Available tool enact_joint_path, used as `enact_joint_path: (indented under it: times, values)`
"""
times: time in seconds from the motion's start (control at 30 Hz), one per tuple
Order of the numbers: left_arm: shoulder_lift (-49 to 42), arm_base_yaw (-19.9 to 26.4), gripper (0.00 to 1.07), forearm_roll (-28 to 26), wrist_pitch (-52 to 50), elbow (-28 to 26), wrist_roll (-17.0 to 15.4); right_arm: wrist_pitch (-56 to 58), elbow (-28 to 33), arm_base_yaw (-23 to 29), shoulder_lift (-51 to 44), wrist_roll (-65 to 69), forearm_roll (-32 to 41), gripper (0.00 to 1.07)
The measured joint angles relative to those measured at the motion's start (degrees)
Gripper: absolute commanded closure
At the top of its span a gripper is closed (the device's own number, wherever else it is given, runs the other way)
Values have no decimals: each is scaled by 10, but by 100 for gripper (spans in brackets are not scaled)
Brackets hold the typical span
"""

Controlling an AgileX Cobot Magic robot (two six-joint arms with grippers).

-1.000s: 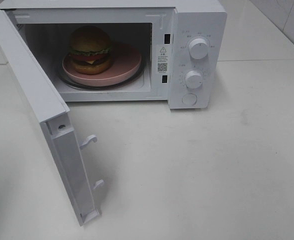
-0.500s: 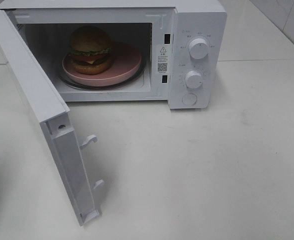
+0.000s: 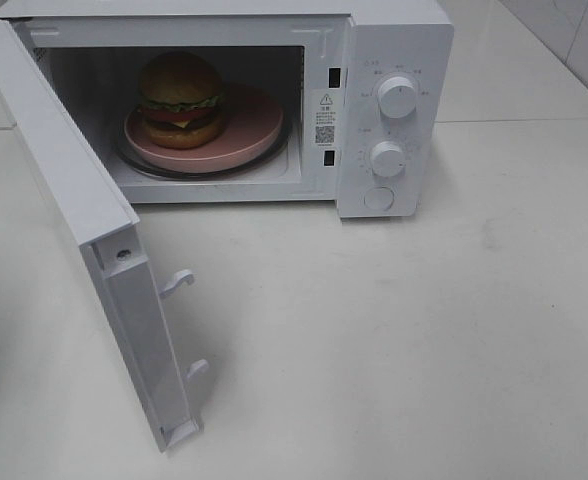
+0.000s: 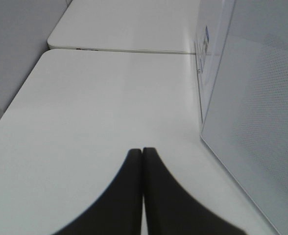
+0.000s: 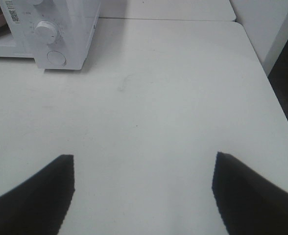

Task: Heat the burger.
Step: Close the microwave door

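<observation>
Your burger point(image 3: 181, 100) sits inside the microwave point(image 3: 394, 40), upright on the left part of a pink plate point(image 3: 254, 125), with its domed bun on top and the lettuce, red and yellow layers and dark patty showing beneath it. The plate rests on the glass turntable point(image 3: 144, 166), whose edge shows just under the plate's front rim. The microwave door point(image 3: 64, 190) is swung wide open toward the front left, its inner side facing the cavity, and you can see its two white latch hooks point(image 3: 177, 282) sticking out from its free edge. To the right of the cavity you have the control panel with an upper knob point(image 3: 397, 97), a lower knob point(image 3: 387, 158) and a round button point(image 3: 378, 198) beneath them. The microwave stands at the back of the pale counter point(image 3: 424, 340). Your left pincer point(image 4: 142, 152) is clenched, its dark fingers pressed together with nothing between them; it hangs above the counter just beside the outer face of the open door. Your right pincer point(image 5: 144, 157) is released, its fingers spread wide over bare counter and holding nothing, well apart from the microwave, whose lower knob and button show at the far corner of its wrist view.
</observation>
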Motion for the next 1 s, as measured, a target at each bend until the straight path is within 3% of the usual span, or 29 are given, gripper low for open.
enact_joint_path:
  times: [0.07,0.17,0.23,0.27,0.3,0.33,0.37,0.43,0.47,0.53,0.63,0.8,0.9,0.93,1.0]
  values:
    - [23,0,107,29,-32,1,-38,0,0,0,0,0,0,32]
    - [30,0,107,47,-44,2,-58,0,0,0,0,0,0,32]
    - [52,-8,107,121,-92,11,-124,0,0,0,0,0,0,32]
    - [52,-8,107,121,-92,11,-124,0,0,0,0,0,0,32]
    - [67,-15,107,175,-129,23,-168,0,0,0,0,0,0,32]
    - [77,-18,107,205,-149,30,-193,0,0,0,0,0,0,32]
    - [77,-18,107,205,-149,30,-193,0,0,0,0,0,0,32]
    - [121,-21,107,312,-218,41,-280,0,0,0,0,0,0,32]
    - [121,-21,107,312,-218,41,-280,0,0,0,0,0,0,32]
    - [155,-21,107,378,-269,41,-321,0,0,0,0,0,0,32]
    - [184,-25,107,423,-316,41,-341,0,0,0,0,0,0,32]
    - [219,-62,107,430,-350,38,-346,0,0,0,0,0,0,32]
    - [238,-107,107,413,-362,33,-335,0,0,0,0,0,0,32]
    - [248,-140,107,380,-372,33,-320,0,0,0,0,0,0,32]
    - [252,-155,107,356,-376,32,-312,0,0,0,0,0,0,32]
